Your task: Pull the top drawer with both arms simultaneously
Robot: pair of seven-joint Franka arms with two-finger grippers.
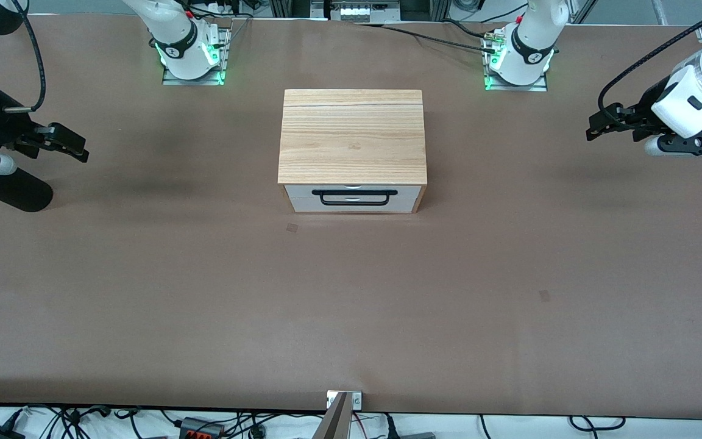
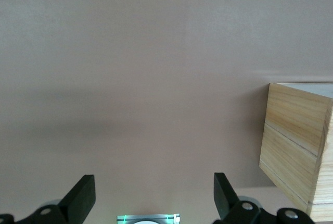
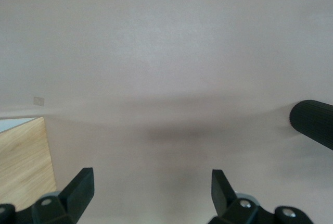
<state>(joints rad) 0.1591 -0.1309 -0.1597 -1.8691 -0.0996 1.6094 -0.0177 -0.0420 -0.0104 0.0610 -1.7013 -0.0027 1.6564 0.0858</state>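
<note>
The light-wood cabinet (image 1: 352,137) stands mid-table. Its top drawer (image 1: 411,191) is shut, its white front and long black bar handle (image 1: 354,199) facing the front camera. My left gripper (image 1: 598,125) hangs open and empty over bare table at the left arm's end, well clear of the cabinet. In the left wrist view the gripper (image 2: 153,195) is open wide, with a cabinet side (image 2: 294,140) at the edge. My right gripper (image 1: 77,146) hangs open and empty over the right arm's end. In the right wrist view the gripper (image 3: 151,190) is open, with a cabinet corner (image 3: 26,156) showing.
A second white drawer front (image 1: 302,206) sits below the top one. A black ribbed cylinder (image 1: 13,189) lies under the right arm, also in the right wrist view (image 3: 312,122). The brown table (image 1: 351,305) has small tape marks (image 1: 292,227). Cables run along the table's edges.
</note>
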